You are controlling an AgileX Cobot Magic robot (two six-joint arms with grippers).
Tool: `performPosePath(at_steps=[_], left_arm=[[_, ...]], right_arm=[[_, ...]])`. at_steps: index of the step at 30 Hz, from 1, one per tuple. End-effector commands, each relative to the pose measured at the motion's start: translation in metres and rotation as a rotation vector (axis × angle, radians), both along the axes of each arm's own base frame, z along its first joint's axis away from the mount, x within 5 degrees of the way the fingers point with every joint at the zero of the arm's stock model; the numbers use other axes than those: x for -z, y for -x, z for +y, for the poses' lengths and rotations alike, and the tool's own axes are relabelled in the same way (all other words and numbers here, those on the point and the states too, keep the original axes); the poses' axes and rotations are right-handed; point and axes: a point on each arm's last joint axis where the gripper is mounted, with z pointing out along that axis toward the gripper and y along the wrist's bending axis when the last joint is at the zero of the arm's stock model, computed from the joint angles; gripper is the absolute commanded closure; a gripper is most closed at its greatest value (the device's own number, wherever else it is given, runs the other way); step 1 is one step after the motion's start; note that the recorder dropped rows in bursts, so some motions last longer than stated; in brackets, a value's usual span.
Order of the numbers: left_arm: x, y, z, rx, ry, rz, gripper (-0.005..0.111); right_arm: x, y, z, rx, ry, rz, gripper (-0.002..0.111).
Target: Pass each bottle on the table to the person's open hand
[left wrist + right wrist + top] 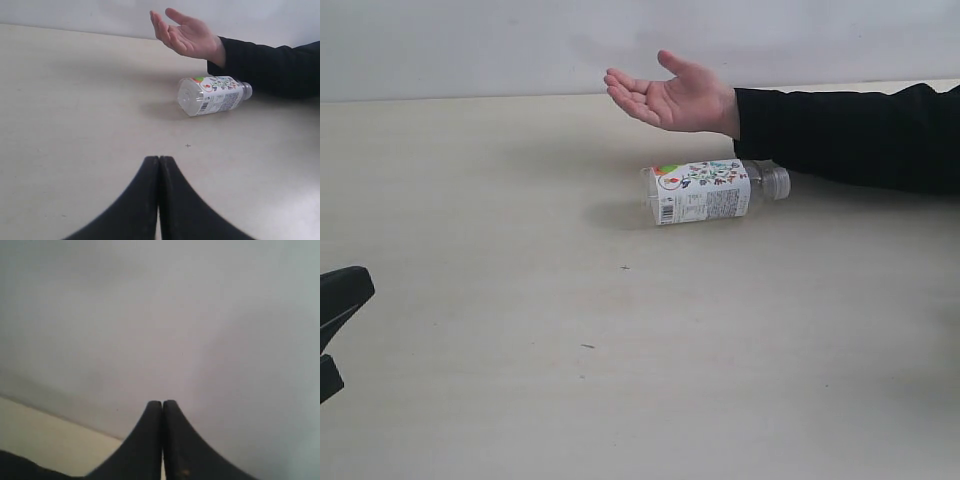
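Observation:
One clear bottle with a white floral label (705, 191) lies on its side on the beige table (520, 300), cap toward the right; the left wrist view shows the bottle (212, 95) too, base first. Just behind it the person's open hand (672, 96) is held palm up, on a black sleeve, and the hand (187, 35) hovers above the table. My left gripper (159, 159) is shut and empty, well short of the bottle; in the exterior view the left gripper (338, 310) shows only partly at the left edge. My right gripper (162, 403) is shut, facing a grey wall. The other bottles are out of view.
The person's black-sleeved forearm (850, 135) rests along the table's back right, right behind the bottle's cap. A pale wall (470, 40) rises behind the table's far edge.

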Motion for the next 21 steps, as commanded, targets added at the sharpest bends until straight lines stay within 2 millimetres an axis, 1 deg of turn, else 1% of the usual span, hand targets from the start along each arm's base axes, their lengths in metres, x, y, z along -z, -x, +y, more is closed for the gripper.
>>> performPosePath(at_steps=[1,4,5,6,7,9,14,16,17,19,21], left_arm=[[0.0,0.0,0.0,-0.004,0.011,0.0,0.104],[0.0,0.0,0.0,-0.004,0.011,0.0,0.104],[0.0,0.0,0.0,-0.004,0.011,0.0,0.104],[0.0,0.0,0.0,-0.004,0.011,0.0,0.104],[0.0,0.0,0.0,-0.004,0.011,0.0,0.104],[0.0,0.0,0.0,-0.004,0.011,0.0,0.104],[0.0,0.0,0.0,-0.004,0.011,0.0,0.104],[0.0,0.0,0.0,-0.004,0.011,0.0,0.104],[0.0,0.0,0.0,-0.004,0.011,0.0,0.104],[0.0,0.0,0.0,-0.004,0.011,0.0,0.104],[0.0,0.0,0.0,-0.004,0.011,0.0,0.104]], right_arm=[[0.013,-0.011,-0.007,0.027,0.202,0.083,0.108],[0.025,-0.015,-0.008,0.031,0.422,0.18,0.108],[0.031,-0.017,-0.006,0.019,0.545,0.236,0.108],[0.035,-0.018,-0.003,0.003,0.616,0.27,0.108],[0.039,-0.019,0.002,-0.028,0.685,0.305,0.108],[0.049,-0.02,0.018,-0.115,0.767,0.366,0.108],[0.07,-0.017,0.072,-0.409,0.823,0.472,0.108],[0.073,-0.018,0.088,-0.49,0.793,0.531,0.108],[0.078,-0.019,0.096,-0.539,0.781,0.599,0.108],[0.079,-0.024,0.108,-0.598,0.725,0.712,0.108],[0.087,-0.028,0.116,-0.659,0.67,0.878,0.108]])
